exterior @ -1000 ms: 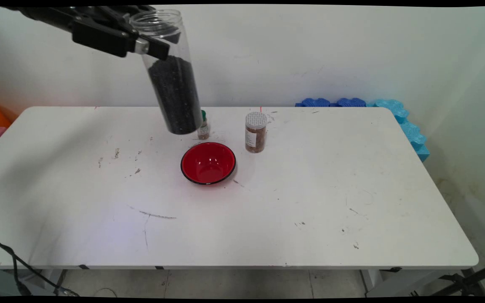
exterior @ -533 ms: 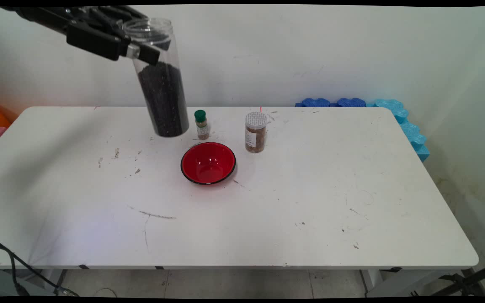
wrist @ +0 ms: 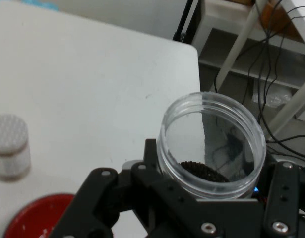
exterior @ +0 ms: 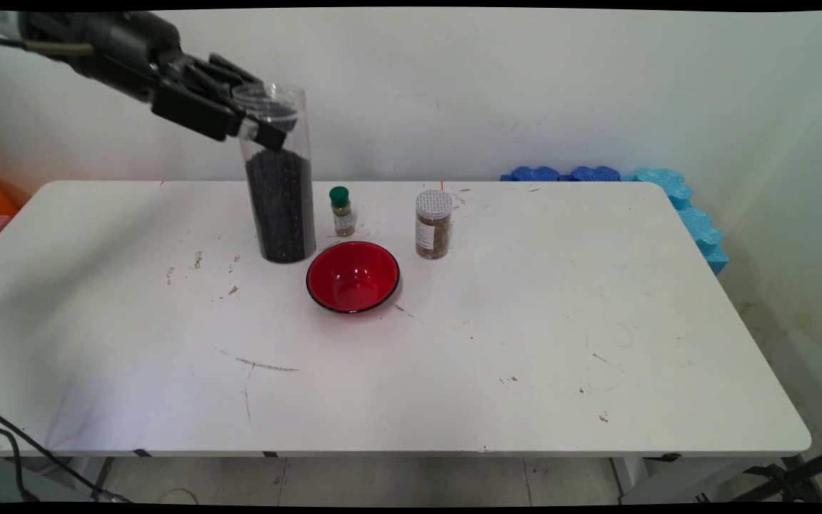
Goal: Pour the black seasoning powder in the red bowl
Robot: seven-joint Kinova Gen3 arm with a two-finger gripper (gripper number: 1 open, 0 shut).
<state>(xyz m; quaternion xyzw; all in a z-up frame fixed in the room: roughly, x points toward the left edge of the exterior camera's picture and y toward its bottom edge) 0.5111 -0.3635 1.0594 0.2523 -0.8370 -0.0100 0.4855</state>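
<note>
Gripper [exterior: 260, 126], coming in from 10 o'clock, is gripping a tall clear jar [exterior: 279, 193] near its open rim; fingers [exterior: 268, 134] clenched on the jar's upper wall. Jar is held upright, approx. two-thirds full of dark grains, base in the air above the tabletop [exterior: 454, 343], at 10 o'clock of the red bowl [exterior: 352, 277]. Likely bottom-heavy, rigid, smooth plastic; a hold lower down, nearer the fill, looks steadier. Green-capped bottle [exterior: 341, 211] & spice jar [exterior: 433, 223] are sitting at 12–2 o'clock of bowl.

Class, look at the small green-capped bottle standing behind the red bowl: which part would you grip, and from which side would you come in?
Grip the small green-capped bottle from straight above, fingers closing across its cap or neck. It stands upright and narrow, with the tall clear jar close on its left and the red bowl just in front, so a sideways approach looks cramped.
</note>
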